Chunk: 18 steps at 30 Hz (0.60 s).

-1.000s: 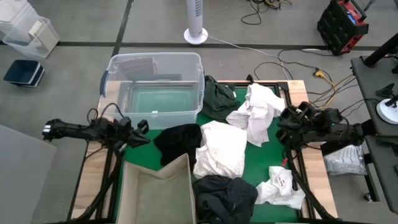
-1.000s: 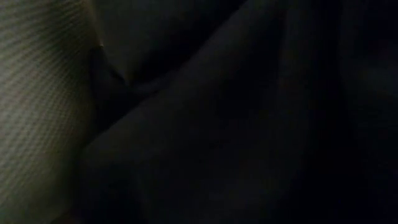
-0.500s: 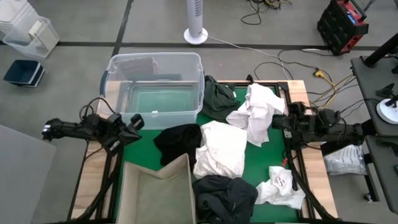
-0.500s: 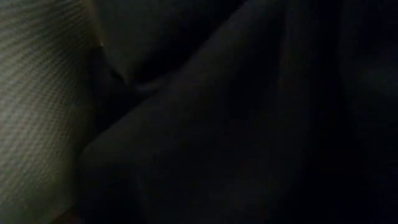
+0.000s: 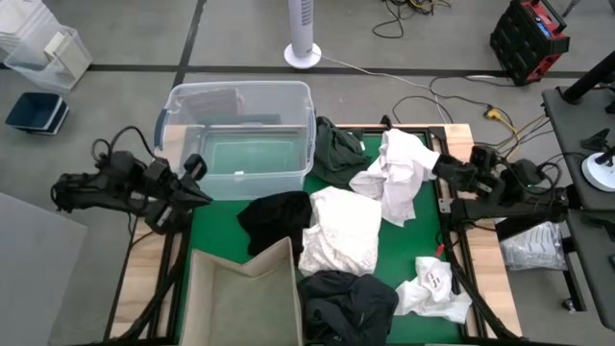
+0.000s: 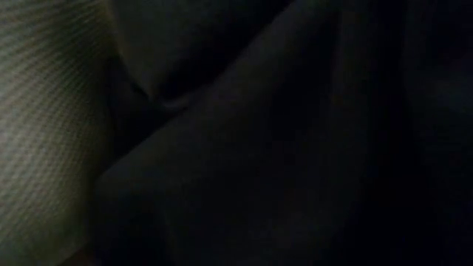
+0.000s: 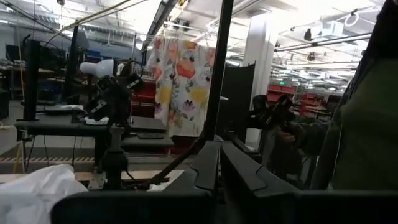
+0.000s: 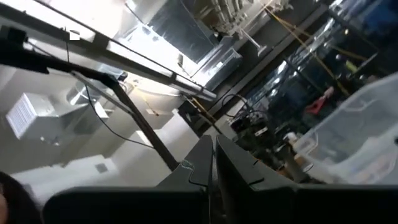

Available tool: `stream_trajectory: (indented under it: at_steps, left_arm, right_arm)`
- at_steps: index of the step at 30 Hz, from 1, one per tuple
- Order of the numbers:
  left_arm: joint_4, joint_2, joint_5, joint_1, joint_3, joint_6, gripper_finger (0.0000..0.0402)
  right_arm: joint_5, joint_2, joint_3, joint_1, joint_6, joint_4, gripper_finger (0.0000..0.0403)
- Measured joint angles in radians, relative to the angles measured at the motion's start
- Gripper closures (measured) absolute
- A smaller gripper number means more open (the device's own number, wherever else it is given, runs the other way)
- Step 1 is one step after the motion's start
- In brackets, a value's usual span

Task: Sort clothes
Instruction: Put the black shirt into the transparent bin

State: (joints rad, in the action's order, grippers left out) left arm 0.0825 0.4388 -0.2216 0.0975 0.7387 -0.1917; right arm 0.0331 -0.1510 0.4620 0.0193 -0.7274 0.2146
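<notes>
Several clothes lie on the green mat (image 5: 216,231): a white one (image 5: 402,173) at far right, a white one (image 5: 341,231) in the middle, a black one (image 5: 274,216), a dark green one (image 5: 336,146) at the far edge, a dark one (image 5: 348,300) at the near edge and a small white one (image 5: 434,284). My left gripper (image 5: 197,181) is shut and empty over the mat's left edge, beside the clear tub. My right gripper (image 5: 438,165) is shut and empty at the mat's right edge, just right of the far white garment.
A clear plastic tub (image 5: 240,135) stands at the far left. A beige fabric bin (image 5: 240,293) stands at the near left. Dark cloth (image 6: 295,148) and the bin's beige weave (image 6: 44,133) fill the low view. A bag (image 5: 533,245) lies off the table's right side.
My left gripper has drawn back from the black garment toward the table's left and far edges and has tipped upward. My right gripper has drawn back toward the right and far edges and has tipped upward. The clothes have stayed where they were.
</notes>
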Motion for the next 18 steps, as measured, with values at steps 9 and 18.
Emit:
stream_trajectory:
  at_steps: [9,18]
  left_arm:
    - [0.014,0.172,0.002,0.0,0.277,-0.028,0.0402]
    - [0.076,0.302,-0.014,0.0,0.47,-0.03,0.0402]
  right_arm:
    - [0.135,-0.254,0.19,0.0,0.091,-0.004,0.039]
    - [0.125,-0.419,0.425,0.0,0.194,-0.154,0.039]
